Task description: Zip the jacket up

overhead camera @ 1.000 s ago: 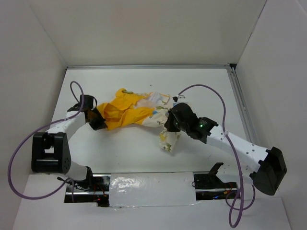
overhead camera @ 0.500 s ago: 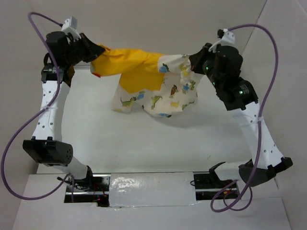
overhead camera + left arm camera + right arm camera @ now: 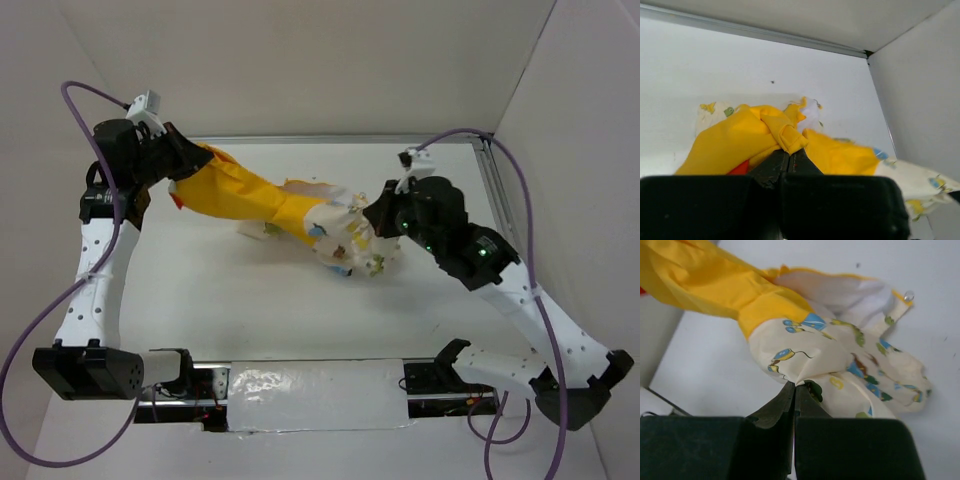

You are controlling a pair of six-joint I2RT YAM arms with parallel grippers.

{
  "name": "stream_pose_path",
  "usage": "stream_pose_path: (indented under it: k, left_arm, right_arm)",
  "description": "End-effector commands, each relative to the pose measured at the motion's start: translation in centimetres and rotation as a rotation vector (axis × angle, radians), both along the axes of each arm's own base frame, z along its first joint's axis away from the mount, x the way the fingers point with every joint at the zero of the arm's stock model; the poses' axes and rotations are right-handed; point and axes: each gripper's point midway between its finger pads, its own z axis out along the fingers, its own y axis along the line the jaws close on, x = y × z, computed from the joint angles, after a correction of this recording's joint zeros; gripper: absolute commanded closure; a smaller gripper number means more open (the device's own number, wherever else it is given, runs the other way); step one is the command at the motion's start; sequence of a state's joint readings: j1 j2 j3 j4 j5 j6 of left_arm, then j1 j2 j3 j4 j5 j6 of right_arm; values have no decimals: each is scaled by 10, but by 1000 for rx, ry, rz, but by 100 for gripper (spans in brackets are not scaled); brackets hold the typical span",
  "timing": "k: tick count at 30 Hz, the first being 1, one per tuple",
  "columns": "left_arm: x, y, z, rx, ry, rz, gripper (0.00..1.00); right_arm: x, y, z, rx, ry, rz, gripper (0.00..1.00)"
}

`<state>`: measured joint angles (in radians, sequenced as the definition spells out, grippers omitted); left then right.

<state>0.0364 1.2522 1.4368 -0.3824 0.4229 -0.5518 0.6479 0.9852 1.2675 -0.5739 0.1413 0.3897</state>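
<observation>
Found the jacket strung as a twisted band between 2 grippers over the white table. Found the left gripper raised toward the far-left corner, jaws clamped on the orange-yellow outer fabric. Confirmed this in the left wrist view, with both fingers pressed together and a doubled yellow fold pinched at their tips. Found the right gripper lower and right of centre, jaws clenched on a gather of the cream printed fabric. Confirmed this in the right wrist view, with the cloth puckered into the closed fingertips. Noted the yellow portion running from the left gripper down toward the middle of the table. Noted the cream portion, with blue, green and orange prints, bunched just beside the right gripper on its left side. Noted the band sloping from high at the left end to low at the right end. Could not tell whether the lowest bunched part touched the table. Noted 1 small shiny piece at a cream edge in the right wrist view; could not tell what it was. Could not tell from any view whether the front was zipped.
</observation>
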Motion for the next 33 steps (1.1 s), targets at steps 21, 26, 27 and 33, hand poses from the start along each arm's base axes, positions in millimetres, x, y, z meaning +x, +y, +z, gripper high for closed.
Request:
stream_pose_path:
  k: [21, 26, 27, 33]
  left_arm:
    - [107, -54, 120, -175, -257, -591, 100]
    - [41, -56, 170, -84, -465, -561, 100]
    - [41, -54, 157, -88, -433, -548, 100]
    - [15, -46, 77, -35, -306, -457, 100]
  right_arm:
    - [150, -145, 262, 67, -496, -598, 100]
    - [60, -132, 300, 129, -701, -460, 100]
    - [70, -122, 267, 91, -643, -424, 100]
    - [62, -60, 126, 24, -367, -175, 99]
